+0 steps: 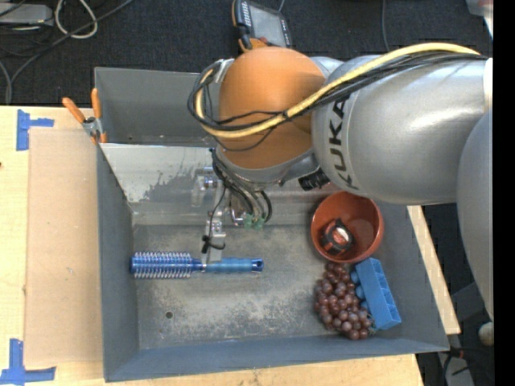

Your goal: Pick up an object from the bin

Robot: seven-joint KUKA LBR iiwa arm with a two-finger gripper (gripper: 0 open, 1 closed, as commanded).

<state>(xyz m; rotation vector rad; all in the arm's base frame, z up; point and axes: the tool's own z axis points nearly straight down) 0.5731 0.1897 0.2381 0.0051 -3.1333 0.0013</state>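
Dark carpeted floor (161, 30) lies behind the work area, with loose leads trailing across it.

1. Bin (241, 320): grey metal, sloped walls, its base dusty and scuffed. It holds few things, and all but the brush lie close together.

2. Arm (418, 127): a thick silver link enters from the right and crosses the bin's upper right corner. It ends in a rounded orange cover (261, 103) above the bin's back wall. Yellow and black cables (241, 127) run along the link and loop round the cover. The wrist points steeply down into the bin's middle.

3. Blue brush (233, 265): it lies flat on the bin floor, left of centre, with its long axis across the view. The bristle head is to the left and the plain handle to the right. It touches no other item.

4. Bowl (366, 215): terracotta-coloured and upright, by the right wall, with a small object (338, 236) inside that cannot be identified.

5. Grapes (338, 300): a dark purple bunch just in front of the bowl, in the right front corner.

6. Blue block (378, 292): a ridged oblong lying against the right side of the grapes.

7. Pincer (211, 244): it hangs below the orange cover, directly over the brush. Its lower end is at the point where bristle head meets handle. Whether it touches the brush cannot be determined from this angle. Whether it is open or closed cannot be told either, so no hold on the brush is confirmed.
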